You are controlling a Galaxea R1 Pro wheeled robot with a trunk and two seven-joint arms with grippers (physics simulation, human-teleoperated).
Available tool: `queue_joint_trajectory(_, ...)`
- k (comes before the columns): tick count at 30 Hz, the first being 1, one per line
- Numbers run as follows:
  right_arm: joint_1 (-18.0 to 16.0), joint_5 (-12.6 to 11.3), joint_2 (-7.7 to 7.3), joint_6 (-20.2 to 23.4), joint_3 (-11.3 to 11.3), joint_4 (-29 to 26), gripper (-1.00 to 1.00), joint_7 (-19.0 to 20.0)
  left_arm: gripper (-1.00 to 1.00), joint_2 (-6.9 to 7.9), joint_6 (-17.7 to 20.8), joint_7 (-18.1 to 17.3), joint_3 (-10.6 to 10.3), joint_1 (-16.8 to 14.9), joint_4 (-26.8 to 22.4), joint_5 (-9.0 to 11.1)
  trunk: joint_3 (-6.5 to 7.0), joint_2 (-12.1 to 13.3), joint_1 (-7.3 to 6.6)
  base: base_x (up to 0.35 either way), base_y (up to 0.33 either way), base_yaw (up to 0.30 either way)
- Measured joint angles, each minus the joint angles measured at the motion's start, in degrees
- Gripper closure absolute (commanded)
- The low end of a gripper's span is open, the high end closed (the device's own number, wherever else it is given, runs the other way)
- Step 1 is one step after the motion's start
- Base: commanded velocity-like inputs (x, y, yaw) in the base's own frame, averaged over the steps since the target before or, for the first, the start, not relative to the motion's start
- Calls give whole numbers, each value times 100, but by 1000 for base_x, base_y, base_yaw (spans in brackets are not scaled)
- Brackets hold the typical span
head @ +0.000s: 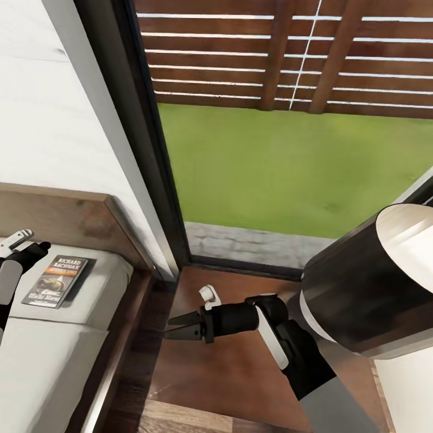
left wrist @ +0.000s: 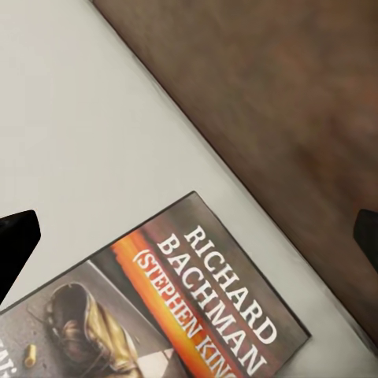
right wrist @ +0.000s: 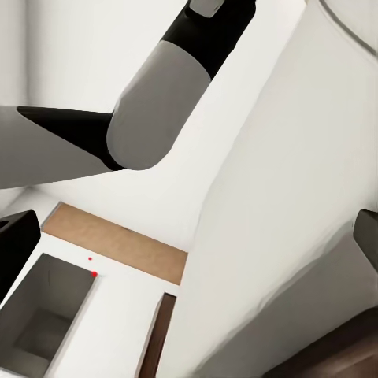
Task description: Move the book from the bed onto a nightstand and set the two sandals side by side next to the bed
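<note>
book [head: 58,280] on bed [head: 72,337], right pincer [head: 174,328] over nightstand [head: 234,373]

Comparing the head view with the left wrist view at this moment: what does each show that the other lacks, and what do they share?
Head view alone: the window with fence and grass, the nightstand top, and the right gripper over it, apparently empty. Left wrist view alone: the cover's smaller line "(STEPHEN KING" and its picture up close. Shared: the book lying flat on the bed mattress near the headboard.

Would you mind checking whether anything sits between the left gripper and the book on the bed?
Nothing visible does. The book lies flat and uncovered on the pale mattress near the headboard, and the left gripper hangs open above it with the book's cover and bare mattress showing between its fingertips.
</note>
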Motion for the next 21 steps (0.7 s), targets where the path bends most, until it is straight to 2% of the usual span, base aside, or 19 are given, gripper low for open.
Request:
queue_joint_trajectory(4,0,0,0,0,0,-1,-100,0,-100,0,0,0,0,0,2,0,-72,-160,88,0,0,0)
queue_joint_trajectory(16,0,-1,0,1,0,-1,-100,0,-100,0,-9,0,3,0,3,0,-72,-162,88,0,0,0)
queue_joint_trajectory(21,0,0,0,0,0,-2,-100,0,-100,0,-9,0,0,0,1,0,-162,-361,198,0,0,0)
